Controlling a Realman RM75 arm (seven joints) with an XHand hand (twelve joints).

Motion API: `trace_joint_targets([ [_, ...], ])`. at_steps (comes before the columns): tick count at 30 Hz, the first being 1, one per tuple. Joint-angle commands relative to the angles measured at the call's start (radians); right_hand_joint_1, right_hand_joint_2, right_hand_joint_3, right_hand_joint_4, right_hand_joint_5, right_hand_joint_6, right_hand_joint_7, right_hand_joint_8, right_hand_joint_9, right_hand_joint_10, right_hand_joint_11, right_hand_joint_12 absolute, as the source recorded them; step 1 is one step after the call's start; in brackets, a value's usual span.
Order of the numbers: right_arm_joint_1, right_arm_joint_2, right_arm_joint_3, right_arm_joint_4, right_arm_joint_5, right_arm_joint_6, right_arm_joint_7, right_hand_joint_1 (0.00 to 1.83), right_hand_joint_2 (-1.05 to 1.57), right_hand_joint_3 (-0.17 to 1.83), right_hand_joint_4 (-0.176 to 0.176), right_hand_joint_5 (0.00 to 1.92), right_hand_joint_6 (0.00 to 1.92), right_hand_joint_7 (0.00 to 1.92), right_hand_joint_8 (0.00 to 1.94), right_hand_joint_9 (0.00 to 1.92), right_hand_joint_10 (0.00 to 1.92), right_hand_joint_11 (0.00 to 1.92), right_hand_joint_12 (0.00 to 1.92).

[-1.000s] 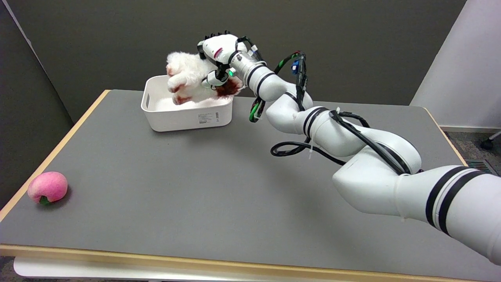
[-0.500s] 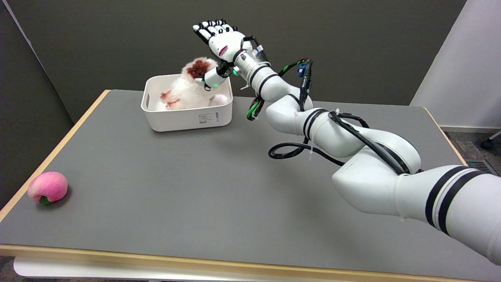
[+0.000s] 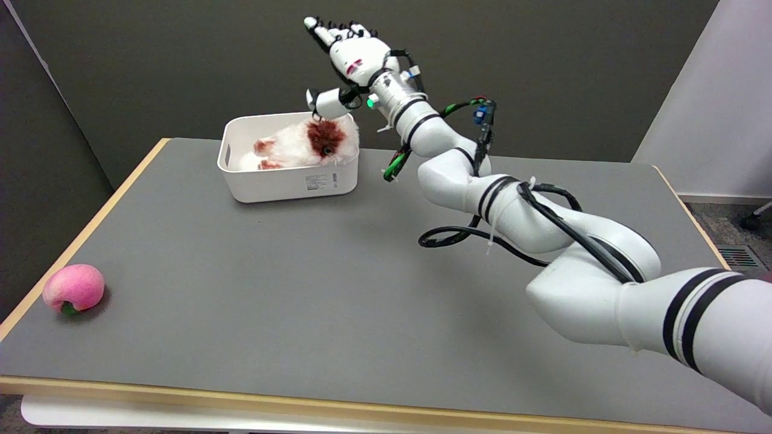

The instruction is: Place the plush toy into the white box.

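A: Start at the near edge. What lies closest?

B: The grey bench [image 3: 338, 289], with a pale wooden lip along its near and left sides. A pink peach-shaped toy [image 3: 73, 288] sits by the left edge, well apart from the fingers, far below and to the left of them.

A: And the arm?

B: The white right arm [image 3: 543, 229] comes in from the lower right, banded in black, with black cable looped beside it and tied along it. It climbs toward the far side of the bench.

A: Where does it end?

B: In the right hand [image 3: 347, 57], raised in the air above the far right corner of the white box [image 3: 288, 181]. The fingers [image 3: 338, 30] are stretched out and apart, pointing up and left, and the thumb juts down and left toward the box. Nothing is between them; the hand holds nothing.

A: So where is the plush toy?

B: The plush toy [image 3: 301, 147] lies inside the white box, below the fingers and a little left of them. It is white and fluffy with red-brown patches; 1 dark patch shows against the box's right end, just under the thumb. The thumb is near it, but I see a gap, so they are apart.

A: Anything behind?

B: A dark grey wall [image 3: 181, 60], and a lighter panel [image 3: 711, 90] at the far right.
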Motion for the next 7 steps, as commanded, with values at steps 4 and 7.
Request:
trace_joint_targets([
  [4, -0.49, 0.486, 0.137, 0.719, 0.977, 0.236, 0.209, 0.61, 0.79, 0.93, 0.043, 0.08, 0.3, 0.34, 0.37, 0.28, 0.68, 0.04, 1.07],
  [7, -0.608, 0.569, 0.154, 0.767, 0.979, 0.386, 0.333, 0.58, 0.76, 1.02, 0.043, 0.09, 0.32, 0.34, 0.42, 0.29, 0.71, 0.06, 1.04],
])
